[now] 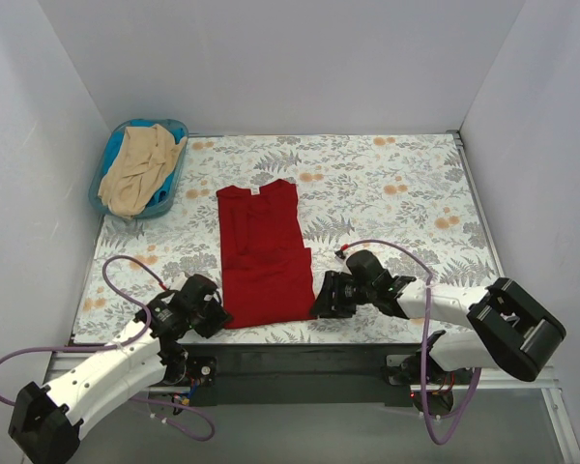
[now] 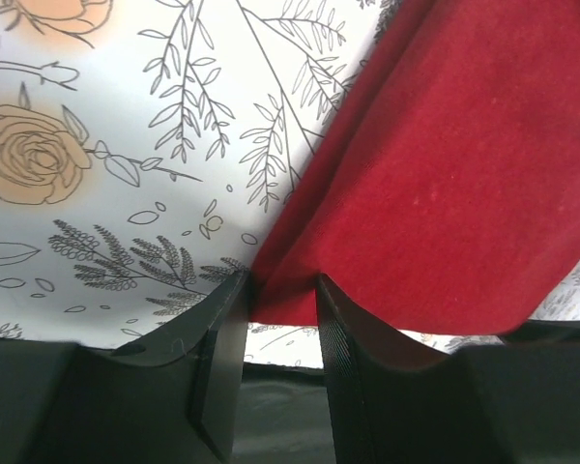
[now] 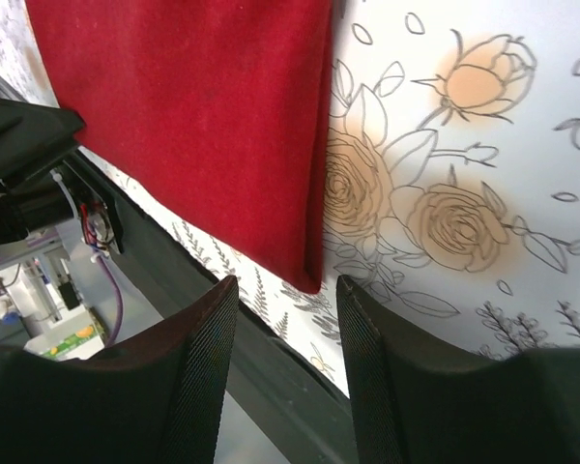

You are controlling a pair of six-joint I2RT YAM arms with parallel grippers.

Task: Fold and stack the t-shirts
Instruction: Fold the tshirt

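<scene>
red shirt [image 2: 445, 164] cropped in wrist views; basket [image 1: 171, 193] mostly under beige shirt [image 1: 135, 174]

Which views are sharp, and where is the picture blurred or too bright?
Top view: even, soft light, sharp, hardly any shadow around the red shirt. Left wrist view: the tablecloth looks overbright. Right wrist view: shirt sharp, background clutter blurred.
</scene>
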